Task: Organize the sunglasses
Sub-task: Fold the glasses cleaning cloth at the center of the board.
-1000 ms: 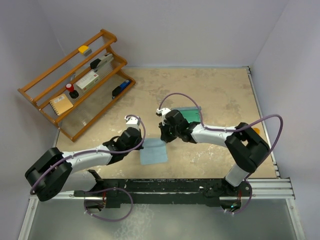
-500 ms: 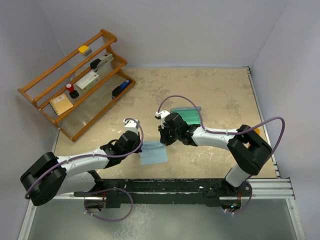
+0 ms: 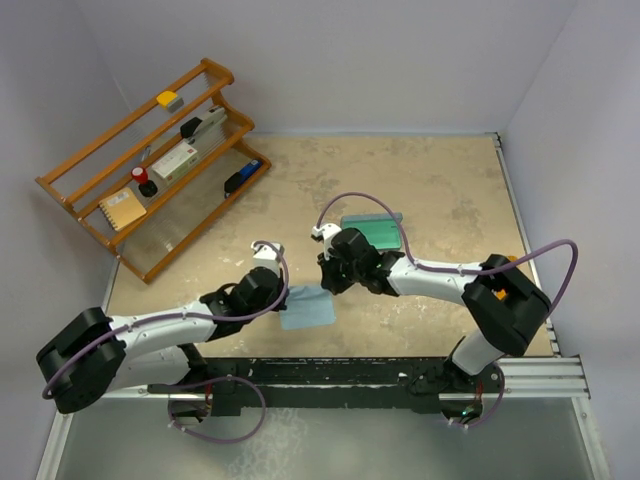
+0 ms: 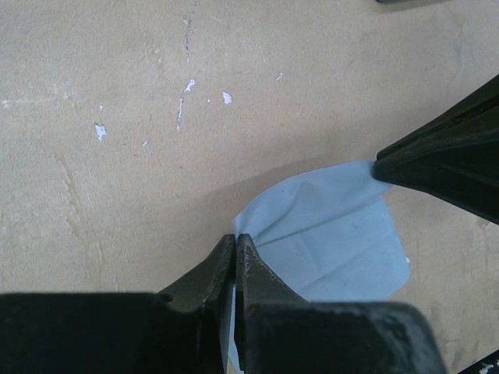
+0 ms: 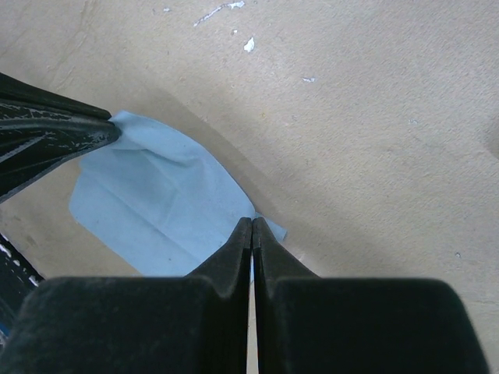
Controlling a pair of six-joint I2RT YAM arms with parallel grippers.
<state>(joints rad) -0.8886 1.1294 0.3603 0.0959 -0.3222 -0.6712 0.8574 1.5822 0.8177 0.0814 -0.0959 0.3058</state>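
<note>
The blue cloth (image 3: 308,308) is on the sandy table (image 3: 430,180), close to where the two arms are bolted down. The left gripper (image 3: 284,292) is at the far left corner of the cloth. Its two fingers are squeezed together with that corner pinched between them. The right gripper (image 3: 325,285) is at the far right corner of the cloth. Its fingers are pressed tight on that corner too. The cloth has soft folds between the two pinched corners, and a dark shadow lies on the table just behind it.

Behind the cloth and a little to the right is a flat green case (image 3: 372,228). It lies on the table, apart from the cloth, and a purple cable loops over it.

Far behind the cloth, to the left, stands a wooden rack (image 3: 95,150). It holds a black stapler (image 3: 200,125), a white box (image 3: 178,160) and an orange notebook (image 3: 122,208).
</note>
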